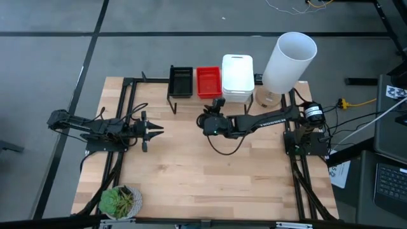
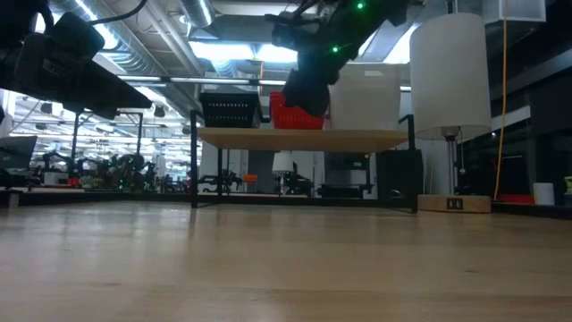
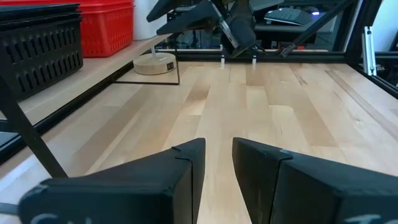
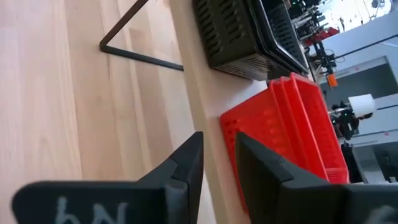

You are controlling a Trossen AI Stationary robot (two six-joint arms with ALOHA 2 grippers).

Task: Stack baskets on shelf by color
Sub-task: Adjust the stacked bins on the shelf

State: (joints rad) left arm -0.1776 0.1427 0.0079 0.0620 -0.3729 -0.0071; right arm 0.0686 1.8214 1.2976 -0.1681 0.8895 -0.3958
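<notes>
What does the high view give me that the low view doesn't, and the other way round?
Only the high view shows the left claw, empty over bare table, and the potted plant at the near left corner. Only the low view shows the clear gap under the shelf. Both show black baskets, red and white baskets in separate stacks, and the white cylinder.
</notes>
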